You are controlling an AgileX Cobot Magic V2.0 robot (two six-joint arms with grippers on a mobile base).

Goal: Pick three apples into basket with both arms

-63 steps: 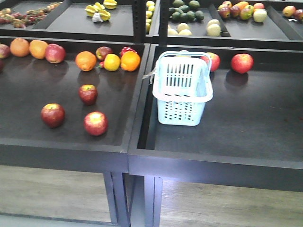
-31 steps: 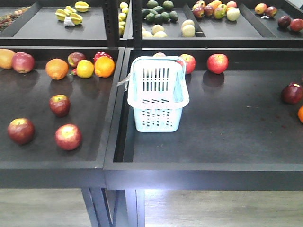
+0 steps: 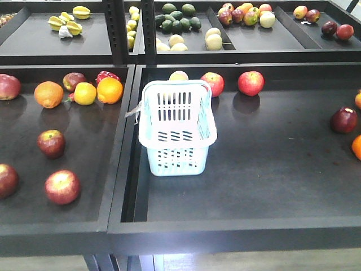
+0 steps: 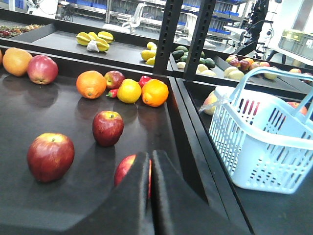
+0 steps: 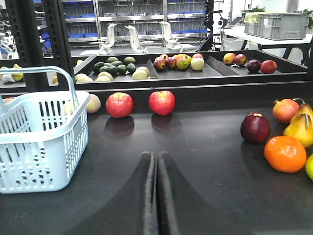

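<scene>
In the front view neither arm shows. The basket (image 3: pixel 177 127) stands larger and further left in the picture than a second ago. A dark apple (image 3: pixel 343 119) has come in at the right edge, and the left apple (image 3: pixel 5 180) has slid half out of frame beside the near apple (image 3: pixel 62 187) and far apple (image 3: pixel 51 143). We judge that the base has rolled right and closer while the fruit lay as it was, so nothing is picked yet and the basket looks empty. From the left wrist, the left gripper (image 4: pixel 150 159) is clenched, fingers pressed together on nothing. The near apple sits just ahead of its tips, partly hidden behind the left finger. The far apple is further ahead and to the left, the left apple well off to the left, and the basket ahead to the right, across the tray wall (image 4: pixel 188 132). We take this arm to be placed for the near apple, once it opens. From the right wrist, the right gripper (image 5: pixel 156 156) is likewise closed and empty, with the basket near on its left and the dark apple ahead to its right, well apart.
</scene>
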